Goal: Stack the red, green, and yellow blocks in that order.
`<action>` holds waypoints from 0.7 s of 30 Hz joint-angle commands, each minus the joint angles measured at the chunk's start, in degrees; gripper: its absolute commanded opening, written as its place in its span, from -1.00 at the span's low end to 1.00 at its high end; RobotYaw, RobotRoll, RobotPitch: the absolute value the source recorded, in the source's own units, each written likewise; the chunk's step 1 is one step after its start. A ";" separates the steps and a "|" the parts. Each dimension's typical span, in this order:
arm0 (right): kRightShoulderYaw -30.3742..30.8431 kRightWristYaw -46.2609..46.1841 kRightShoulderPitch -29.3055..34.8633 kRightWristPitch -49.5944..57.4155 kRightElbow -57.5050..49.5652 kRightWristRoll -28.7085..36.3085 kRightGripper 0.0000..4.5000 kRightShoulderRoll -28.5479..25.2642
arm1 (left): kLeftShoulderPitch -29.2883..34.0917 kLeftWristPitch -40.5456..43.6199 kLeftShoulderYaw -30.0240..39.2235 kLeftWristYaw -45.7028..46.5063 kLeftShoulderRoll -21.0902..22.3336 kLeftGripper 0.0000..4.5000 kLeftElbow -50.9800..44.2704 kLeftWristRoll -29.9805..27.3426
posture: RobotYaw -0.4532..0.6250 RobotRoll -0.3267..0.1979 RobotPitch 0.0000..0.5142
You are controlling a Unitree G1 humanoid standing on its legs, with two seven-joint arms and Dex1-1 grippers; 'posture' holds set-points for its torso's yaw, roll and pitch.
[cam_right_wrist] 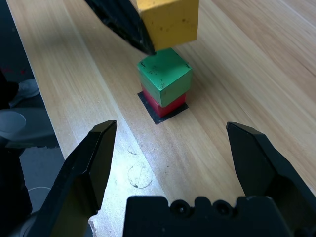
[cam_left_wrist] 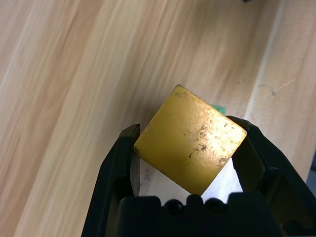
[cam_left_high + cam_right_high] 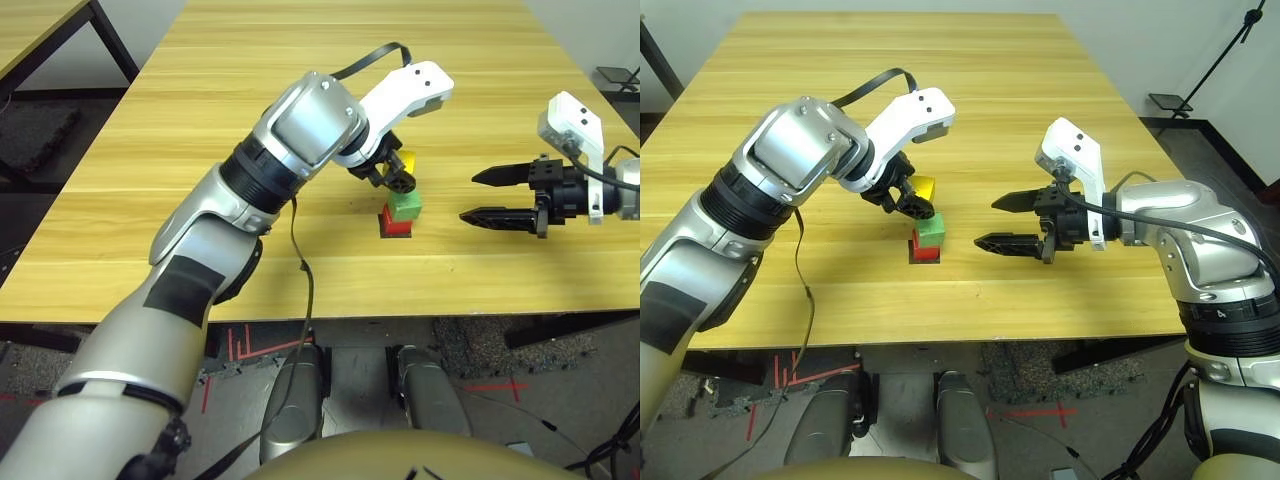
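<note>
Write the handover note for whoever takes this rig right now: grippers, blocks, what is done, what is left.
Left gripper: shut on the yellow block, held in the air just above the stack, not yet touching it.
Right gripper: open and empty, hovering to the right of the stack, fingers pointing toward it.
Red block: sits on the black square patch on the table.
Green block: resting on the red one, turned slightly against it.
Done: red and green are stacked.
Left: lower the yellow block onto the green, release, and withdraw the left arm without nudging the stack.
</note>
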 commanded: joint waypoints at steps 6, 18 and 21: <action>0.18 -0.71 1.00 0.28 -1.82 0.82 1.00 0.29 | -0.29 -0.31 -2.11 0.80 -1.51 0.33 1.06 -1.54 | -0.19 0.34 -0.69; -0.51 -1.98 2.41 0.95 -3.12 1.41 1.00 0.71 | -1.26 -2.17 -3.71 1.60 -4.12 0.33 6.79 -1.09 | -0.21 0.38 -0.66; -0.58 -2.15 2.51 1.02 -3.15 1.46 1.00 0.75 | -1.16 -2.44 -4.09 1.48 -3.96 0.33 7.20 -1.02 | -0.21 0.39 -0.64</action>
